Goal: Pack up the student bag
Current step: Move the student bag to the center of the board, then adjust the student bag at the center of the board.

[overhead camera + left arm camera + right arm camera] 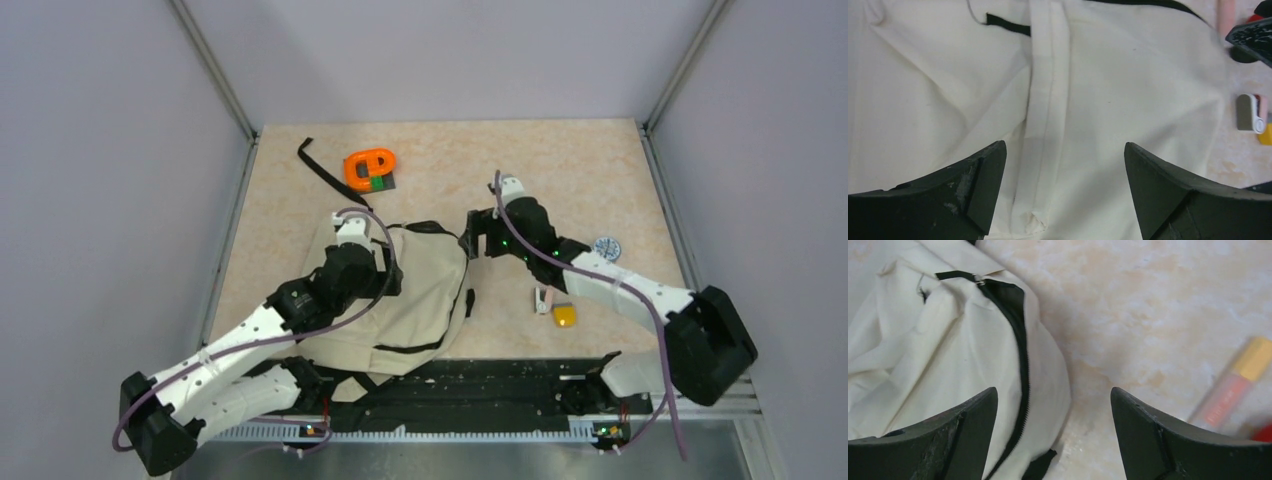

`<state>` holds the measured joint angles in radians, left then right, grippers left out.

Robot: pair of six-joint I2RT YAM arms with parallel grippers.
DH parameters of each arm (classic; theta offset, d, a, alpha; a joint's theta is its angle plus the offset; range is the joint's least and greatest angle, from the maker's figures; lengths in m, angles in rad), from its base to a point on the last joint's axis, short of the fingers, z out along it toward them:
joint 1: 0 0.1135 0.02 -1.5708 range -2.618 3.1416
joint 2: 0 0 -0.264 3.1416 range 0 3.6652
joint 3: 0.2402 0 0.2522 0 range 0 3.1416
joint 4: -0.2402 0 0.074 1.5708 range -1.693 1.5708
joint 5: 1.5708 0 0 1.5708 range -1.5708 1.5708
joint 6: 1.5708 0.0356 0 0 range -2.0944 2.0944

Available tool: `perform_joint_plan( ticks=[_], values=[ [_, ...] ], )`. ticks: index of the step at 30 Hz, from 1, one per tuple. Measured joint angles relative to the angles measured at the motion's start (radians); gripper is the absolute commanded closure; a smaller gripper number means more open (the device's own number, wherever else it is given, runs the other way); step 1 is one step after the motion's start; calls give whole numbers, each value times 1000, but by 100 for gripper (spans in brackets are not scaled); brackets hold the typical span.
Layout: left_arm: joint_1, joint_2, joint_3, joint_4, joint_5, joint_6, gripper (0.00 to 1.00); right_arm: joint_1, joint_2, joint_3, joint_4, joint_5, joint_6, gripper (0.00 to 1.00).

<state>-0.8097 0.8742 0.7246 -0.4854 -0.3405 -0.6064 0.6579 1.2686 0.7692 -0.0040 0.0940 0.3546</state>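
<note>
Left gripper [1063,150] and right gripper [1053,395] are both hanging wide open, holding nothing, with the student bag [415,290] lying flat just on the near side of the orange gadget [370,168], so I'm thinking: pin it down, then tug the zipper [1020,355].

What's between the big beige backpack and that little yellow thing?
A small white object, close beside the yellow thing; the rest up to the backpack is bare tabletop. Seen in the top view.
</note>
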Motion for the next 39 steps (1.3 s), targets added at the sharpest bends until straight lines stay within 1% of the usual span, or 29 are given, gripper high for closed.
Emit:
perform_joint_plan(
  ticks=[3, 6, 8, 10, 11, 13, 14, 15, 16, 17, 18, 19, 20, 21, 23, 26, 33, 34, 35, 36, 38, 39],
  values=[
    [28, 6, -26, -22, -27, -25, 6, 0, 109, 77, 22, -109, -37, 20],
    [32, 36, -26, -16, -57, -28, 6, 0, 213, 158, 25, -183, -64, 24],
    [40, 72, -29, 0, -72, -23, 6, 0, 274, 210, 18, -215, -75, 30],
    [50, 123, -32, 24, -80, -15, 10, 0, 315, 239, 16, -241, -83, 37],
    [57, 160, -32, 39, -90, -6, 17, 0, 334, 248, 16, -263, -84, 42],
    [67, 214, -32, 59, -107, 9, 43, 0, 351, 246, 10, -294, -82, 53],
    [74, 244, -32, 73, -118, 20, 49, 0, 354, 244, 6, -308, -78, 58],
    [80, 269, -32, 83, -126, 28, 52, 0, 356, 238, 10, -323, -70, 63],
    [86, 293, -32, 94, -135, 40, 53, 0, 356, 223, 21, -340, -58, 71],
    [90, 314, -32, 103, -144, 51, 56, 0, 356, 212, 27, -351, -51, 82],
    [95, 334, -32, 115, -151, 60, 60, 0, 356, 190, 47, -366, -34, 91],
    [98, 353, -31, 128, -158, 71, 65, 0, 355, 165, 65, -378, -19, 98],
    [101, 367, -29, 138, -163, 79, 73, 3, 354, 139, 83, -387, -5, 100],
    [103, 382, -24, 151, -170, 90, 83, 5, 352, 112, 98, -391, 11, 100],
    [106, 407, -18, 178, -177, 111, 99, 18, 336, 53, 126, -389, 43, 100],
    [114, 446, -10, 224, -175, 157, 100, 80, 293, -23, 149, -356, 87, 100],
    [130, 541, 44, 332, -171, 286, 100, 313, 161, -177, 208, -212, 208, 100],
    [132, 549, 54, 346, -169, 301, 100, 336, 143, -196, 211, -198, 225, 98],
    [133, 557, 66, 356, -166, 319, 100, 352, 123, -214, 214, -186, 241, 90],
    [133, 560, 76, 363, -163, 327, 100, 365, 97, -233, 217, -169, 257, 79],
    [133, 562, 93, 372, -156, 342, 100, 370, 45, -250, 201, -137, 278, 61],
    [133, 560, 98, 379, -153, 344, 98, 371, 13, -251, 184, -112, 280, 54]
  ],
)
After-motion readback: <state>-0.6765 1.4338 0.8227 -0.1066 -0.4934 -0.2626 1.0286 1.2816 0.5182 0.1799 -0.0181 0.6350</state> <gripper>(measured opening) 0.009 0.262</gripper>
